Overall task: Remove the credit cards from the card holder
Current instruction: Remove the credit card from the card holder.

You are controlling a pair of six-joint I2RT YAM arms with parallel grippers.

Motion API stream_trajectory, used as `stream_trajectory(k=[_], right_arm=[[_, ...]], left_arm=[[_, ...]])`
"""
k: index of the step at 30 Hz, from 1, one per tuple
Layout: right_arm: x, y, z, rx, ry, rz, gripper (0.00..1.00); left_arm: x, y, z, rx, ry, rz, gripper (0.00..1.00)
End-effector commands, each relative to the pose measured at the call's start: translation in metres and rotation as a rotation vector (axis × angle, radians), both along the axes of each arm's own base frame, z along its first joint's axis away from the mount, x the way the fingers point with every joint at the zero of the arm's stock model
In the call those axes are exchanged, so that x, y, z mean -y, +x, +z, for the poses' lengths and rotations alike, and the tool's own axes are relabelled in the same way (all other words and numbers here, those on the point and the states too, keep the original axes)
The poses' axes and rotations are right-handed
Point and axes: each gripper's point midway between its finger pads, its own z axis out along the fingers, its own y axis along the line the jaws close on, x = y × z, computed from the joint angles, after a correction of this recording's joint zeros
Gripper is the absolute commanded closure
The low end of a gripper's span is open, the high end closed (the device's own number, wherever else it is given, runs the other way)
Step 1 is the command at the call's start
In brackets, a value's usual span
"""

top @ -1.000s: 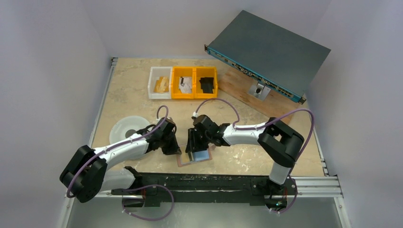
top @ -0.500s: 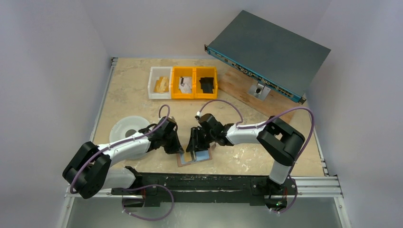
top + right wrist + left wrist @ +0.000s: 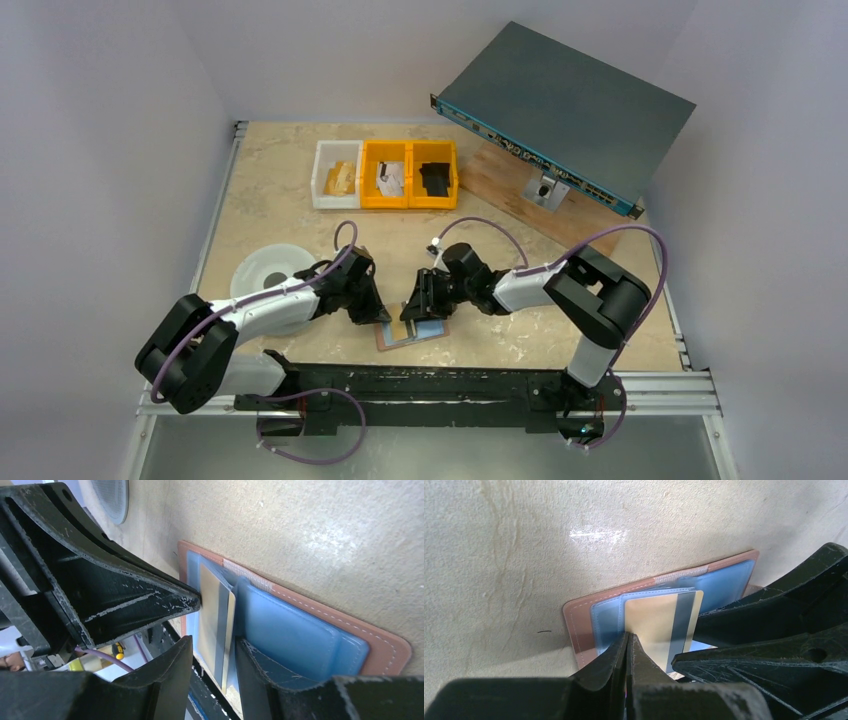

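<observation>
Both arms have closed in on the card holder (image 3: 300, 640) over the last second: the right forearm has shifted slightly outward, turning its claw, and the left claw (image 3: 628, 637) has slid up to the holder's left side and shut.

The holder lies open and flat, pale blue faces up, close to the middle of the table's (image 3: 280, 210) near edge, just beyond the black rail (image 3: 420, 380). A gold card (image 3: 656, 625) with a dark stripe sits on the holder's left half, one end still tucked under a blue pocket lip. The left claw's fingers are pressed together, and their tips meet that card's edge. Whether the card is caught between them cannot be told.

The right claw (image 3: 214, 642) is spread, one finger on either side of the card's free end. The finger on the fold side sits over the blue inner face. Contact with the card's long edges cannot be made out. The claws crowd each other, and the left fingertip comes just beside the right claw's nearer finger.

Well apart, along the far edge, stand a white bin (image 3: 318, 175) and two yellow bins (image 3: 411, 175). A grey rack unit (image 3: 565, 105) rests on a wooden board (image 3: 500, 180) at the far right corner. A white round dish (image 3: 262, 272) lies towards the left edge, beside the left arm
</observation>
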Motion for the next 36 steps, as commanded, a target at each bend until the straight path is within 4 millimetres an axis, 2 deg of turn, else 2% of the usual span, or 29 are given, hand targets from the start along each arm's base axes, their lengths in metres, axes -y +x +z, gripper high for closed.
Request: stream_trajectory(k=[1, 10, 12, 18, 25, 34, 36], right_arm=[[-0.001, -0.002, 0.016, -0.012, 0.103, 0.012, 0.63], [0.004, -0.002, 0.022, -0.021, 0.152, -0.005, 0.64], [0.004, -0.003, 0.021, -0.026, 0.16, -0.007, 0.68], [0.005, -0.003, 0.02, -0.043, 0.179, -0.021, 0.86], [0.012, 0.003, 0.018, -0.038, 0.17, -0.056, 0.96], [0.028, 0.008, 0.01, -0.02, 0.111, -0.098, 0.97], [0.028, 0.008, 0.01, -0.015, 0.111, -0.094, 0.93]], left_arm=[[-0.029, -0.018, -0.028, -0.074, 0.144, 0.033, 1.0], [-0.029, -0.017, -0.028, -0.071, 0.142, 0.037, 1.0], [-0.028, -0.017, -0.028, -0.071, 0.142, 0.034, 1.0], [-0.029, -0.018, -0.029, -0.073, 0.141, 0.035, 1.0], [-0.035, -0.018, -0.028, -0.069, 0.165, 0.049, 1.0], [-0.039, -0.018, -0.028, -0.069, 0.185, 0.062, 1.0], [-0.039, -0.017, -0.028, -0.066, 0.184, 0.062, 1.0]])
